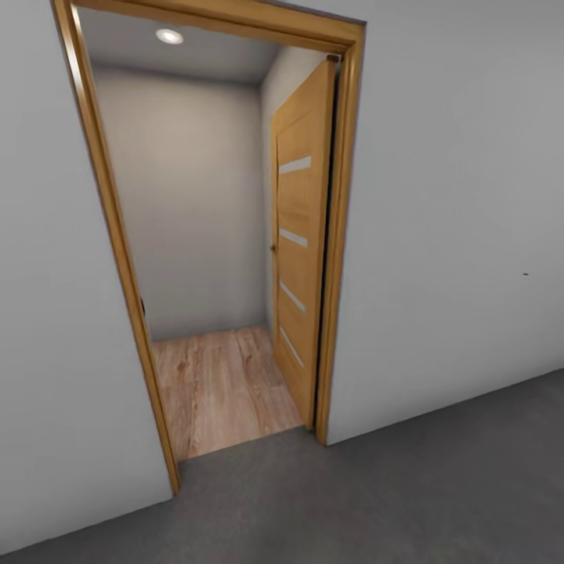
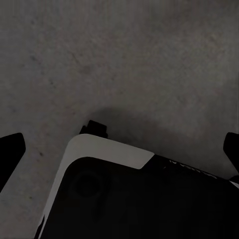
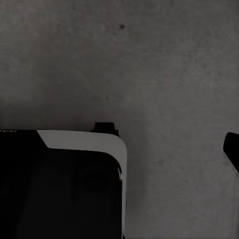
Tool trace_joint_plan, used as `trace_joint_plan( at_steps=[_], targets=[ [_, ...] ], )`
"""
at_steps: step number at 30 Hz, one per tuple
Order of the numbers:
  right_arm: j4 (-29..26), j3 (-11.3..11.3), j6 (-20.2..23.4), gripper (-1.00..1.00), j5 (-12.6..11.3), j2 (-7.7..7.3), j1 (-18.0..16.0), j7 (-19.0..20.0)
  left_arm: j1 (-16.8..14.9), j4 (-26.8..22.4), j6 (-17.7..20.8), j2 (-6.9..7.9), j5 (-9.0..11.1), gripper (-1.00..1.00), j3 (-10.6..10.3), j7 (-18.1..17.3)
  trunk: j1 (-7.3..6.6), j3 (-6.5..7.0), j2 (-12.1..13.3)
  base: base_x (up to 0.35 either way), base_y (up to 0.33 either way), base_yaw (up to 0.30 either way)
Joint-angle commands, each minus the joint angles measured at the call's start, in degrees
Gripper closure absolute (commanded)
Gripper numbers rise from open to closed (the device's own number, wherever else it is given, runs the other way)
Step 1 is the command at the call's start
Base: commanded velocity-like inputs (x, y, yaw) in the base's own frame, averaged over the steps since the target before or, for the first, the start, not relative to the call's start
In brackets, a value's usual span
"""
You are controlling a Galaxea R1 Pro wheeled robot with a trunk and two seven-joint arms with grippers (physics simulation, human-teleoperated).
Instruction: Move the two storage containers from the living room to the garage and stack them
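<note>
Head view: open doorway with a wooden door frame [image 1: 117,258] set in a plain grey-white wall [image 1: 454,235]. The wooden door [image 1: 301,235], with 4 pale slots, is swung inward and lies against the right side of the opening. Through it, a small space with light wood-plank flooring [image 1: 223,388], a grey back wall and 1 round ceiling light [image 1: 169,35]. On this side of the threshold, the dark grey concrete floor [image 1: 392,501] runs along the wall base.

Left wrist view: left gripper [image 2: 119,149], 2 dark fingertips [image 2: 11,152] at opposite edges of the picture, set wide apart, nothing between them. Beyond the jaws lies mottled concrete floor. A black robot base with a white rim [image 2: 107,149] sits between the fingertips and partly covers the floor; a small dark block pokes out at its edge.

Right wrist view: right gripper, 1 dark fingertip [image 3: 232,149] visible at the picture edge; the other is out of view, so how far the jaws stand apart cannot be told. The same black, white-rimmed base [image 3: 84,142] lies to one side, concrete floor beyond.

Neither orange-red bin is in sight.
</note>
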Motion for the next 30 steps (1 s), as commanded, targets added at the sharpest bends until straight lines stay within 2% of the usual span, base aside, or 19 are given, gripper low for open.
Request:
trace_joint_plan(
  at_steps=[1, 30],
  targets=[
    [0.17, 0.49, -0.3, -1.0, -0.49, -0.02, -0.07, 0.04, -0.06, 0.02, -0.04, 0.01, 0.33, -1.0, -0.15, -0.02, 0.04, -0.08, -0.05, 0.321, 0.0, 0.138],
    [0.17, 1.01, -0.1, -1.0, -0.02, -0.15, -0.07, -0.18, -0.06, 0.02, -0.05, -0.04, 0.33, -1.0, -0.16, -0.05, 0.04, -0.08, -0.05, 0.321, 0.0, 0.01]
  ],
)
